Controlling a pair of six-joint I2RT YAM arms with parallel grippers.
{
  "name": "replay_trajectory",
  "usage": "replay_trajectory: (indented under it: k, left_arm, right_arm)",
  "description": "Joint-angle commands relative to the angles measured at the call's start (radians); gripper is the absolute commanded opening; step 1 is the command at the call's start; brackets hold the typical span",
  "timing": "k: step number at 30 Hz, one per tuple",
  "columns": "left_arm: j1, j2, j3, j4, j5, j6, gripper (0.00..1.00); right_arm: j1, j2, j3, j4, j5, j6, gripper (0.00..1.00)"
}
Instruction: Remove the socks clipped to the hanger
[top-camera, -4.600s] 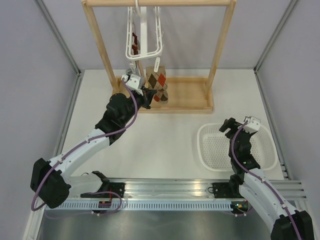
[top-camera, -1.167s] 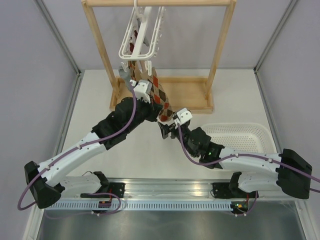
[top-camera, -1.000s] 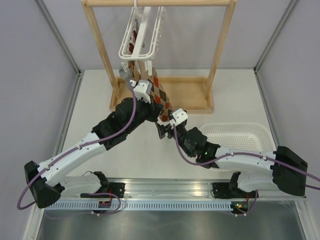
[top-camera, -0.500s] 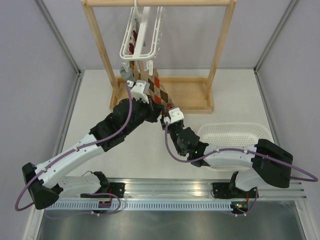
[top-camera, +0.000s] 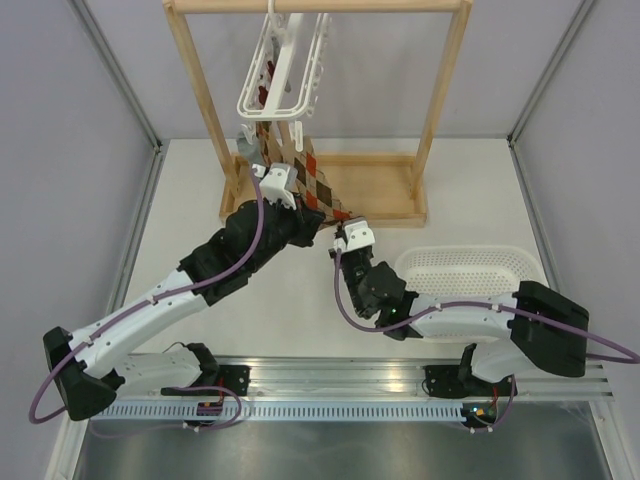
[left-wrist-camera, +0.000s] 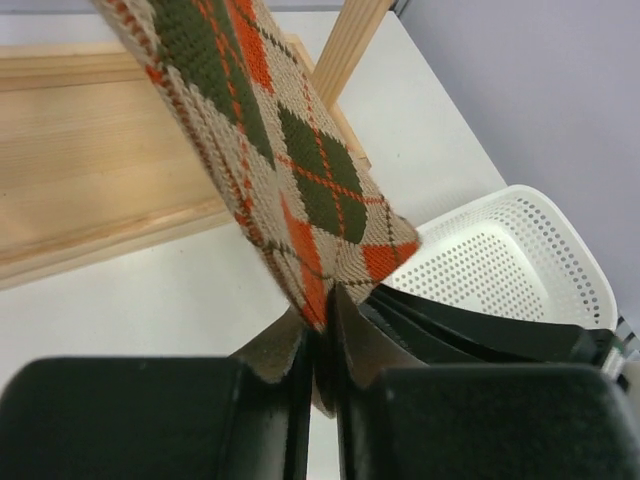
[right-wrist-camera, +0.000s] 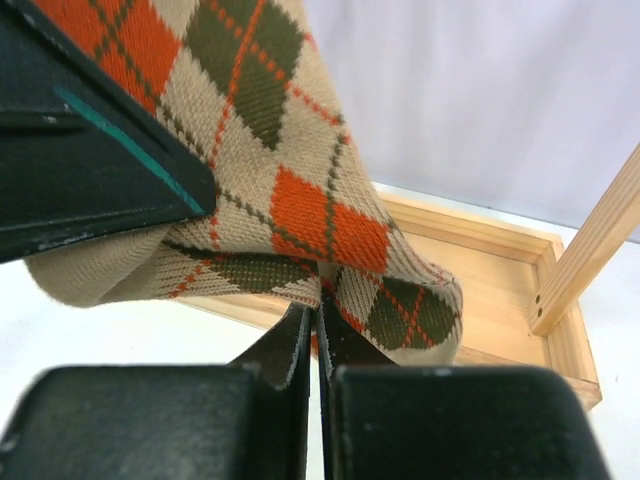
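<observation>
Status: your left hand (left-wrist-camera: 320, 350) and right hand (right-wrist-camera: 315, 330) are both on the same argyle sock (top-camera: 308, 180).

- Left hand: narrow, fingers pinched on the sock's lower edge.
- Right hand: also closed down, nipping the same low end from the other side. The two hands sit just beside each other.
- Sock: off the counter (top-camera: 480, 190), stretched in the air. The far end runs up under the white hanger (top-camera: 285, 70), which hangs on the wooden rack (top-camera: 195, 100). I can't make out the clip itself from the overhead view.

Geometry that matters:
- The sock's long axis runs diagonally, from under the hanger down and right to your hands.
- The clipped end is up and away from both hands, back toward the rack.
- Neither hand is near the clip. The left sits slightly on the rack side, the right on the basket (top-camera: 470, 265) side.

My read: you're at the handover step for this sock, left hand to right. Then pull along the sock's own axis, down and toward the arm bases, rather than sideways.

Risk: the hanger only hooks over the bar, so it may swing or tilt with the pull before the clip lets go.
</observation>
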Motion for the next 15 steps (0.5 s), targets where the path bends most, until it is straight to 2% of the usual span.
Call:
replay_trajectory:
  k: [1, 2, 3, 6, 8, 10, 11, 12, 15]
  left_arm:
    - [-0.006, -0.028, -0.013, -0.010, -0.034, 0.009, 0.16]
    - [-0.006, -0.029, -0.015, -0.010, -0.038, 0.015, 0.23]
    - [-0.006, -0.034, -0.018, -0.009, -0.041, 0.018, 0.37]
    - [-0.006, -0.051, -0.033, -0.009, -0.046, 0.027, 0.65]
    - [-0.006, -0.075, -0.042, -0.006, -0.048, 0.036, 0.71]
    - [-0.006, -0.109, -0.061, -0.003, -0.055, 0.045, 0.82]
    - [-0.006, -0.121, -0.068, 0.002, -0.067, 0.056, 0.84]
    - [-0.006, -0.137, -0.076, 0.005, -0.072, 0.064, 0.91]
    - [-0.003, -0.198, -0.116, 0.039, -0.075, 0.100, 0.96]
  right_arm:
    - [0.017, -0.095, -0.022, -0.038, -0.001, 0.025, 0.01]
    - [0.018, -0.113, -0.026, -0.074, -0.006, 0.053, 0.01]
    - [0.019, -0.127, -0.031, -0.099, -0.012, 0.068, 0.01]
    - [0.019, -0.179, -0.036, -0.194, -0.032, 0.111, 0.01]
    - [0.019, -0.204, -0.033, -0.251, -0.041, 0.127, 0.01]
    - [0.019, -0.219, -0.028, -0.285, -0.047, 0.147, 0.01]
    - [0.018, -0.221, -0.025, -0.315, -0.052, 0.151, 0.01]
    - [0.018, -0.224, -0.025, -0.326, -0.058, 0.164, 0.01]
    - [0.018, -0.235, -0.025, -0.366, -0.076, 0.184, 0.01]
